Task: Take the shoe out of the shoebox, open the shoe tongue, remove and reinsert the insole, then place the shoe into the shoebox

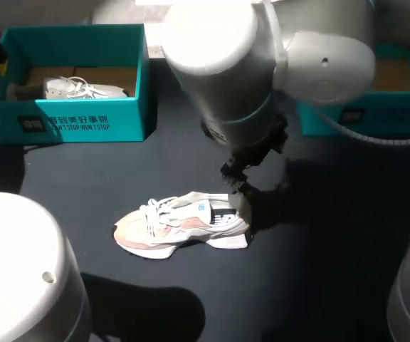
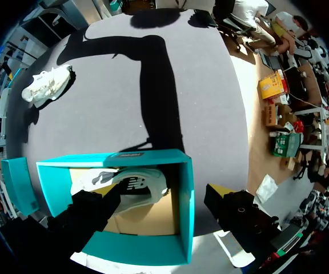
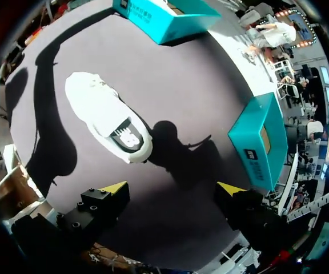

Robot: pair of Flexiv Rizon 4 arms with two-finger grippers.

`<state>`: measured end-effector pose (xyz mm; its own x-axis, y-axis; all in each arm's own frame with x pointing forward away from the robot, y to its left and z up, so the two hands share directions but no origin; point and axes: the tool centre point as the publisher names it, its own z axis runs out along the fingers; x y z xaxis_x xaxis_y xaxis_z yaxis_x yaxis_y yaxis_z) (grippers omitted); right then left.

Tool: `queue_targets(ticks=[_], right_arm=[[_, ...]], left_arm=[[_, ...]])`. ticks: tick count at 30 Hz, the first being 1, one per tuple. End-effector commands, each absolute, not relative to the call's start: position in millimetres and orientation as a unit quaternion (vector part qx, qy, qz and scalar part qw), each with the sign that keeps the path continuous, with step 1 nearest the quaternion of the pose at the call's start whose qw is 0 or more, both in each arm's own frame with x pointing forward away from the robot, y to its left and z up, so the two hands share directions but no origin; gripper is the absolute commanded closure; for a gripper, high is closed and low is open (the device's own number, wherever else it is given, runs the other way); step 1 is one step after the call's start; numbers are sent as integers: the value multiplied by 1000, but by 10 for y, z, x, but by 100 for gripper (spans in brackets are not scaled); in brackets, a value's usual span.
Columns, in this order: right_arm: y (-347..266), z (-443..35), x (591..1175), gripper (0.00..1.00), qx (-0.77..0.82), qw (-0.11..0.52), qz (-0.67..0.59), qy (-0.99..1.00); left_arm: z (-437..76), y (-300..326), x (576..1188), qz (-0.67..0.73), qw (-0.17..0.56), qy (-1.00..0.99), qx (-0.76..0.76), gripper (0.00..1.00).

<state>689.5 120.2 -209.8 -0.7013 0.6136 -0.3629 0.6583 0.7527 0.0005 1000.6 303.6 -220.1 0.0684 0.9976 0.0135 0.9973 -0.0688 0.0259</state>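
A white and pink shoe [image 1: 184,224] lies on its sole in the middle of the dark table, toe to the left. My right gripper [image 1: 239,174] hangs just behind its heel; in the right wrist view it [image 3: 173,188] is open and empty, with the shoe [image 3: 104,114] ahead of its fingers and apart from them. A teal shoebox [image 1: 77,121] stands at the back left with a second white shoe [image 1: 84,89] inside. My left gripper [image 2: 164,200] hovers open over this shoebox [image 2: 187,200], above the boxed shoe [image 2: 133,185], holding nothing.
Another teal box [image 1: 376,114] stands at the back right, partly hidden by my right arm; it also shows in the right wrist view [image 3: 261,142]. Bare dark tabletop lies in front of and to the right of the loose shoe.
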Motion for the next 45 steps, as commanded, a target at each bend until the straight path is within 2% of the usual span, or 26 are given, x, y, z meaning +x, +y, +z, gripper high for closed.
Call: queue_targets(ticks=[1,9,13,32,35,36,45], right_arm=[[931,-2111,6911,0,193,92,119,970],[896,-2139,6943,0,20,6,227,974],[865,-2113,7031,0,-18,9,229,973],[853,-2091,7057,0,-10,15,226,974],[726,-2239,7048,0,-11,29,326,945],[684,-2288,7044,0,-20,15,349,937],[375,-2648,7119,0,-51,-2,482,875]], left_arm=[[-2200,3037,9996,16,5,682,731,0],[-2200,3037,9996,16,5,682,731,0],[-2200,3037,9996,16,5,682,731,0],[-2200,3037,9996,16,5,682,731,0],[-2200,3037,9996,16,5,682,731,0],[-2200,3037,9996,16,5,682,731,0],[-2200,3037,9996,16,5,682,731,0]])
